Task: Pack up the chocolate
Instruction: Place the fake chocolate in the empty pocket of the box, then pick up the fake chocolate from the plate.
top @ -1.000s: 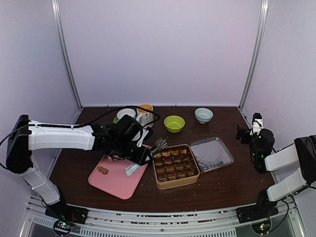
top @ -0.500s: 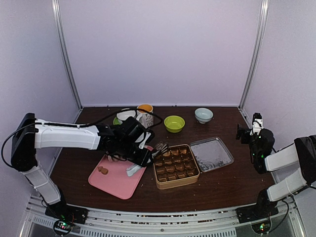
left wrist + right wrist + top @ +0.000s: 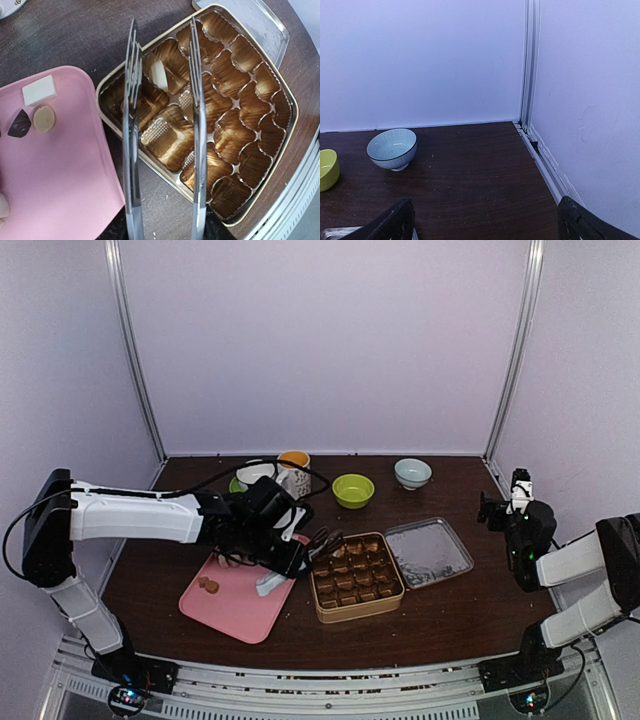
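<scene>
Tongs [image 3: 132, 150] sit clamped in the left claw [image 3: 288, 558], their 2 blades standing apart and empty over the left side of the gold tin [image 3: 252, 107]. 1 white chocolate [image 3: 159, 75] lies in a cup between the blades; the other cups in the wrist view look bare. 3 more pieces wait on the pink tray [image 3: 65, 190], just left of the tin: a white square [image 3: 39, 90], and a dark piece [image 3: 20, 124] touching a tan round one [image 3: 44, 118]. The right claw [image 3: 486, 217] hangs wide open at the far right, holding nothing, well apart from the work.

The step looks like the release and the trip back for another piece. Done well, the blades rise straight up until clear of the cup walls, so the seated piece is not dragged, then swing left. The white square is probably the easiest pick: it stands alone with flat sides. Straddle it squarely and squeeze gently; too hard may flip it. The touching pair risks being nudged together.
</scene>
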Controlling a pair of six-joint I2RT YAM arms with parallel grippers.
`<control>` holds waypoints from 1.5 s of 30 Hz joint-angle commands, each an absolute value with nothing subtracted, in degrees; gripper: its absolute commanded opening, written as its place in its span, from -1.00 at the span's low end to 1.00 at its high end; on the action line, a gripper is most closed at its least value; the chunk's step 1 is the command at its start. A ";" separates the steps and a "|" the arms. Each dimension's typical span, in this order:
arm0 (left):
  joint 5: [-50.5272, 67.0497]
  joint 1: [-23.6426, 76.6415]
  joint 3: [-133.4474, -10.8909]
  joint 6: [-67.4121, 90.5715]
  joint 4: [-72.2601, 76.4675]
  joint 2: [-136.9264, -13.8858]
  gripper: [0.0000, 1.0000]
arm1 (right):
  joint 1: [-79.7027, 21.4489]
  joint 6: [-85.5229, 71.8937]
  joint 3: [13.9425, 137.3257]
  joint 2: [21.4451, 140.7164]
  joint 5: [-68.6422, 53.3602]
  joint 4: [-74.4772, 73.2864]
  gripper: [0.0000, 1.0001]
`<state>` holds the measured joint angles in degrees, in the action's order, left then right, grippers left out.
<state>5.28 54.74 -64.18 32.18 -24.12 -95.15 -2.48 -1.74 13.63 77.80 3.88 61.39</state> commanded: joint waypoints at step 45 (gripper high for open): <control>-3.32 48.32 -52.75 41.71 -64.01 -61.96 -0.24 | -2.18 -1.84 14.22 77.88 3.74 62.64 1.00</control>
<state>-5.93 48.71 -53.49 40.27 -61.71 -63.40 -2.48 -1.74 13.63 77.80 3.88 61.39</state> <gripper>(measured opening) 0.378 0.999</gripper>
